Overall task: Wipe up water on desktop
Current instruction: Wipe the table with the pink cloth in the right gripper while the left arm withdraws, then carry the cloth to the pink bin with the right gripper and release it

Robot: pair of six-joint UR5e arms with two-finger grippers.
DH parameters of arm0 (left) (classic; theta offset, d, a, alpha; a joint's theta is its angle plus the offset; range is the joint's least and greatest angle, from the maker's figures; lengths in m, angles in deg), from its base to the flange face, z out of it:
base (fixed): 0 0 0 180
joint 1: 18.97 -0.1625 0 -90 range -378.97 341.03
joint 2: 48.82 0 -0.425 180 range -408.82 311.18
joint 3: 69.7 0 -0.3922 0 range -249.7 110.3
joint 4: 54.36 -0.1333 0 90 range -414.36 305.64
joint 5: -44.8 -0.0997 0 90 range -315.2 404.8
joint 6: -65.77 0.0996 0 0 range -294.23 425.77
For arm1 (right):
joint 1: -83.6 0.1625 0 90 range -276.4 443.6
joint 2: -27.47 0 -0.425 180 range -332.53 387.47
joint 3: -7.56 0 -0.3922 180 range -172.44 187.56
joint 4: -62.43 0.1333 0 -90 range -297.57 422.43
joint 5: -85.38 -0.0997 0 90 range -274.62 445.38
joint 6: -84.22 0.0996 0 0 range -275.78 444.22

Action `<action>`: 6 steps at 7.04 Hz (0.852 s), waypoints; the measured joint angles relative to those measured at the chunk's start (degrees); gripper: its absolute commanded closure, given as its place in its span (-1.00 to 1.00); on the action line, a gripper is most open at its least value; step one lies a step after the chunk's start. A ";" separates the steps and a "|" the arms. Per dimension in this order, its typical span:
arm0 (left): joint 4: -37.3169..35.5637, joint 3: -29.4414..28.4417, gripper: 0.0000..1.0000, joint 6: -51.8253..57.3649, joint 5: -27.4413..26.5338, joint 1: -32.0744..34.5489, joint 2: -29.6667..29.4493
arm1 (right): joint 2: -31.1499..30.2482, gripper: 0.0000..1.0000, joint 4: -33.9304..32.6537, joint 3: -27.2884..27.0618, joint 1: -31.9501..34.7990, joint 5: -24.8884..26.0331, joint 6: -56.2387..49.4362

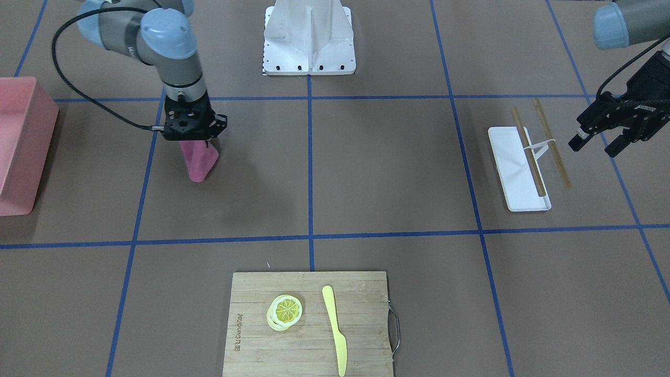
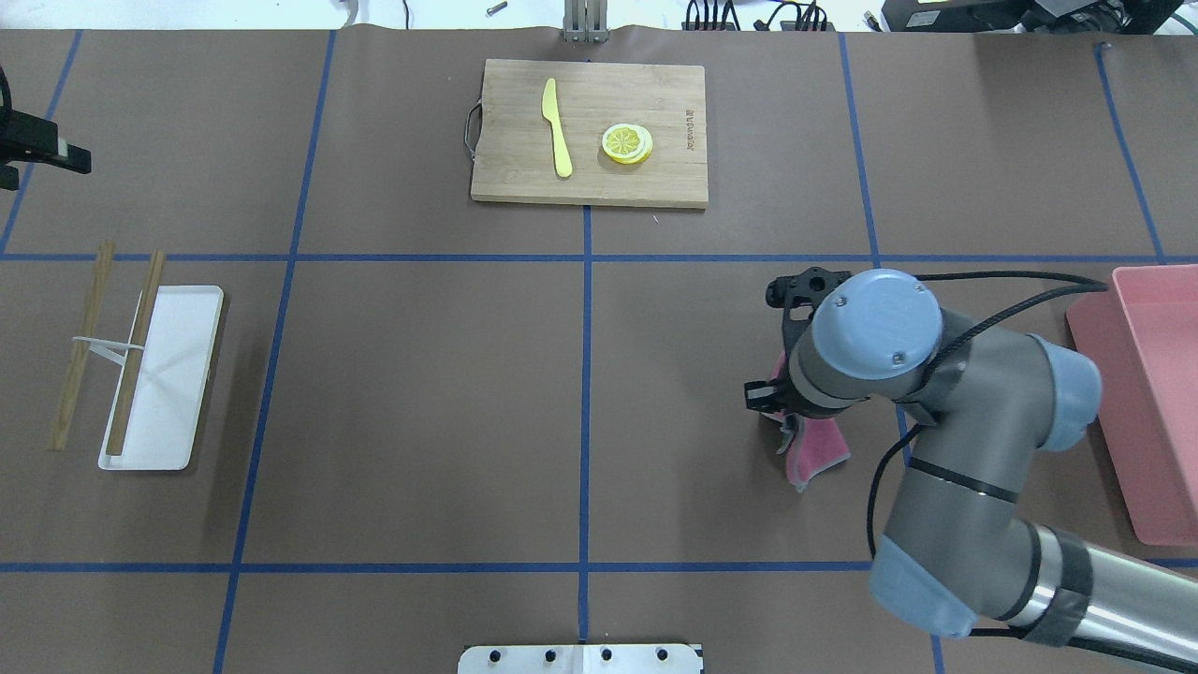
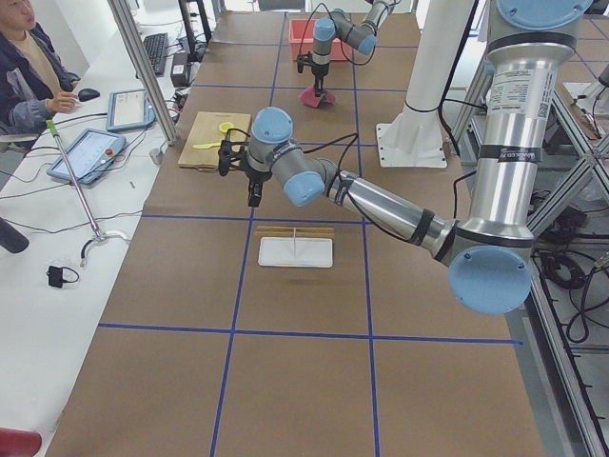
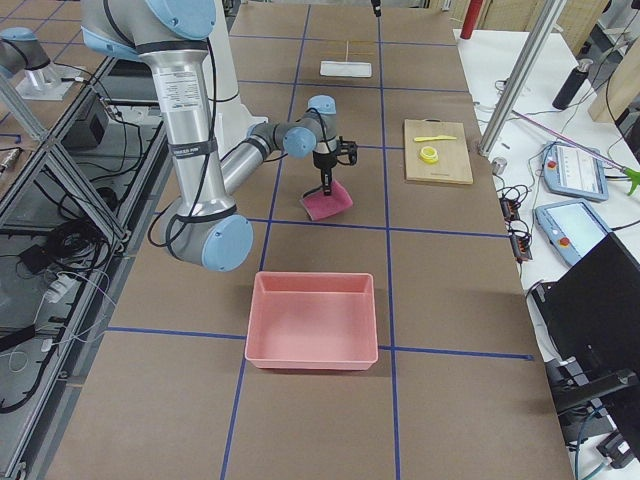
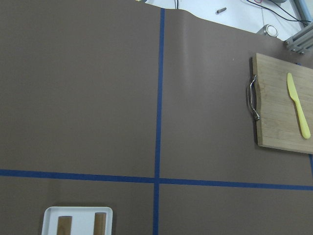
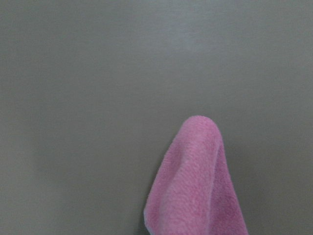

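Note:
The desktop (image 1: 398,173) is a flat brown surface crossed by blue tape lines; I see no water on it in any view. My right gripper (image 1: 198,140) points straight down and is shut on a pink cloth (image 1: 199,163), which hangs below it with its lower end at the desktop (image 4: 328,203). The cloth also shows in the overhead view (image 2: 816,451) and the right wrist view (image 6: 195,191). My left gripper (image 1: 594,145) is open and empty, held above the desktop beside the white tray (image 1: 518,173).
A pink bin (image 1: 21,141) stands at the table's end on my right. A bamboo cutting board (image 1: 261,340) with a lemon slice (image 1: 286,311) and a yellow knife (image 1: 335,330) lies at the far side. Two wooden bars are held up above the white tray. The white robot base (image 1: 309,36) is at the near edge.

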 measured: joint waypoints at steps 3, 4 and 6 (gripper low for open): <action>-0.27 -0.68 -0.94 1.73 0.13 1.45 0.31 | 8.02 1.00 0.30 3.91 -3.48 0.10 8.25; -0.29 -0.86 -0.94 1.79 -0.04 1.57 0.30 | 5.47 1.00 0.26 2.62 -1.89 -0.53 6.69; -0.25 -1.19 -0.94 1.86 -0.27 2.08 0.38 | -6.48 1.00 -0.09 -5.54 5.25 -4.70 -3.35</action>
